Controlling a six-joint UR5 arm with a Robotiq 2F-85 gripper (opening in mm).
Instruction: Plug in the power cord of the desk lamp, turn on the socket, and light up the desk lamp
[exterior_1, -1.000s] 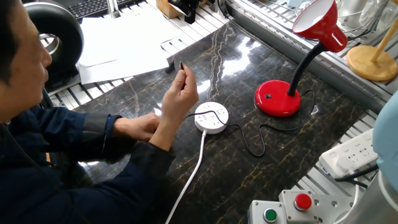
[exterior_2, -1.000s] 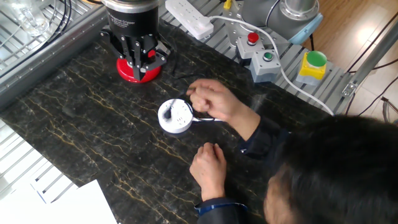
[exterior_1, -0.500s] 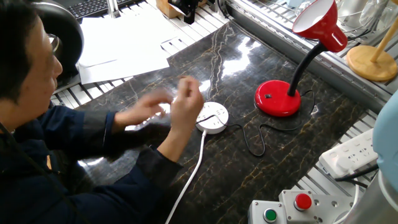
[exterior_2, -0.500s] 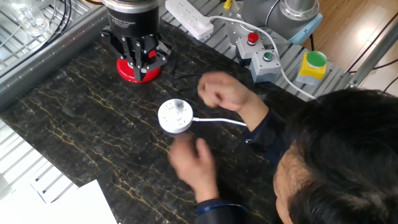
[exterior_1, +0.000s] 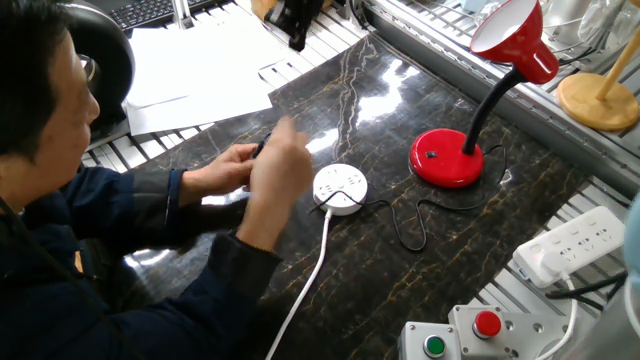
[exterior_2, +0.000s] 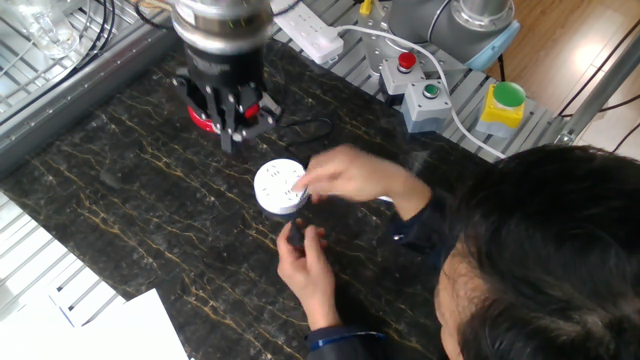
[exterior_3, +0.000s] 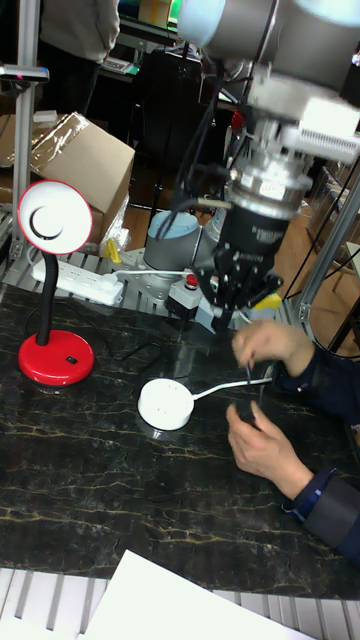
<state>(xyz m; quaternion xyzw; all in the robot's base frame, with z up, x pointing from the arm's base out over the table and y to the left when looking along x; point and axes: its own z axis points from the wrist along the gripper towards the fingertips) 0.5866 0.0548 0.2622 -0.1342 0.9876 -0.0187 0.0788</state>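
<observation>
Currently 1 gripper (exterior_3: 236, 300) hangs above the black marble tabletop (exterior_1: 350, 80), fingers drawn together at the tips with nothing between them, not touching anything. 1 person at the table, 2 hands over the top. Right hand (exterior_2: 345, 178) sits just beside the socket (exterior_1: 340, 188), blurred in both fixed views. Left hand (exterior_2: 310, 262) is near the socket, pinching a small dark item; can't tell if it's the plug. 1 socket, round white puck, flat on the tabletop approx mid-table, its thick white cable (exterior_1: 305, 290) running off toward the person. 1 desk lamp (exterior_1: 470, 110), red base upright on the tabletop, well apart from the socket, gooseneck up, red shade on top. Can't tell if lit. 1 power cord (exterior_1: 405, 220), thin black, leaves the lamp base, loops on the tabletop and runs toward the socket; its end is hidden by the hands. Off the marble: 1 rectangular white power strip (exterior_1: 570, 245), 1 button box (exterior_1: 470, 335) w/ 1 red + 1 green button, 1 wooden stand (exterior_1: 600, 95), white paper sheets (exterior_1: 200, 70).
</observation>
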